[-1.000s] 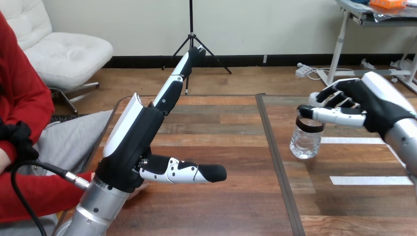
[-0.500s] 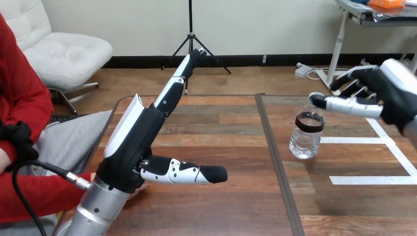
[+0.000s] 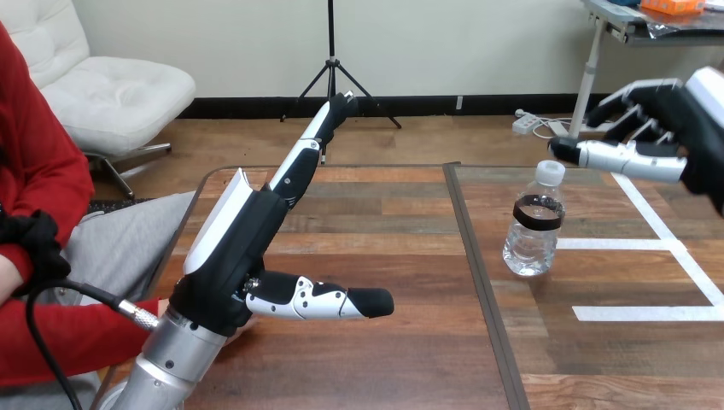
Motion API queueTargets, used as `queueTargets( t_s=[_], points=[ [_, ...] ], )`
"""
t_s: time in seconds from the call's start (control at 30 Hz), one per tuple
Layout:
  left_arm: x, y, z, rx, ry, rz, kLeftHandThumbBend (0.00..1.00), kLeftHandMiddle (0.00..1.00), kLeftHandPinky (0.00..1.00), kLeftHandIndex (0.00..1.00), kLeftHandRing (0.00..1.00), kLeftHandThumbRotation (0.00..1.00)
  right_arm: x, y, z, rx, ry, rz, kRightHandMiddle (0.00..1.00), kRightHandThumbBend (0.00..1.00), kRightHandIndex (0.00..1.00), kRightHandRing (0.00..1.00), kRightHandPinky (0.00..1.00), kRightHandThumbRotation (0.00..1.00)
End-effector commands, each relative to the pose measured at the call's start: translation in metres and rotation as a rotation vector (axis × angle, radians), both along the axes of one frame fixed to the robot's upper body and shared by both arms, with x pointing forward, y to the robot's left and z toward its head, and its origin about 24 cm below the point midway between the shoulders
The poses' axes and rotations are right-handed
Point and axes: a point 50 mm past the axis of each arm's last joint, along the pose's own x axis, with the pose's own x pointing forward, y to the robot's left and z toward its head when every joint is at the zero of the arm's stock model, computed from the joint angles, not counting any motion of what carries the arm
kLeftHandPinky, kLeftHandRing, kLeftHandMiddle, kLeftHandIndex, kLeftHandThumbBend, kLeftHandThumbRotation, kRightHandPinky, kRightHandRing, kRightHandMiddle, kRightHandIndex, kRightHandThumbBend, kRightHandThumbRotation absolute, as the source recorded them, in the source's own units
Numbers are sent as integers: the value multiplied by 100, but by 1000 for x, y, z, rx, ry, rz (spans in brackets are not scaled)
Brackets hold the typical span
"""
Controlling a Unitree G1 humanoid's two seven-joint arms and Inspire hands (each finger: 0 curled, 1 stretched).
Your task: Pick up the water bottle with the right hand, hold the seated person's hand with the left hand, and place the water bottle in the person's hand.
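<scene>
Fingers (image 3: 642, 109) of the right hand (image 3: 687, 141) hang loosely bent, with the thumb (image 3: 610, 157) stretched out level toward the left, and nothing sits between them. That hand hovers in the air at the far right, above the table (image 3: 384, 222) and apart from everything on it. Just below and to the left of the thumb tip stands the water bottle (image 3: 533, 229), upright on the wood with its white cap (image 3: 550, 171) on and a black band (image 3: 538, 211) round its shoulder; the hand does not touch it. White tape lines (image 3: 645, 313) run across the tabletop to the right of the bottle.

Over on the other side, the left hand (image 3: 237, 243) is raised on edge near the table's left end. Its long fingers (image 3: 299, 162) slant moderately up and away, and its own thumb (image 3: 323, 301) juts out sideways toward the middle of the table. It is spread flat and grips nothing. Under its wrist a small part of the person's hand (image 3: 245, 325) peeks out on the wood at the end of a red sleeve (image 3: 68, 342) lying along the table's left edge. Whether the two touch, I cannot tell. The bottle stands well apart from that hand, across the table's centre seam.
</scene>
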Motion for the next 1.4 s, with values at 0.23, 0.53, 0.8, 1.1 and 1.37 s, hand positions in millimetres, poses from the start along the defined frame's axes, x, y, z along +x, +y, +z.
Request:
queueTargets(
  t_s=[0.23,0.53,0.8,1.1,1.37],
  points=[
    [22,-4,25,-23,-93,-18,100,100,100,100,100,46,-20,12,77,-122,-288,12,56,100,62,51,45,68],
    [23,-5,24,-25,-98,-14,100,100,100,100,100,47,-9,6,73,-117,-299,1,66,100,71,63,51,67],
    [23,-6,24,-26,-110,-19,100,100,100,100,100,48,4,-1,64,-65,-311,-7,75,100,80,72,59,64],
    [22,-6,23,-27,-103,-22,100,100,100,100,100,48,22,-8,46,-12,-317,-16,84,100,87,82,70,63],
    [21,-6,23,-31,-101,-26,100,100,100,100,100,48,37,-10,28,65,-317,-20,87,100,89,85,74,61]
  ],
)
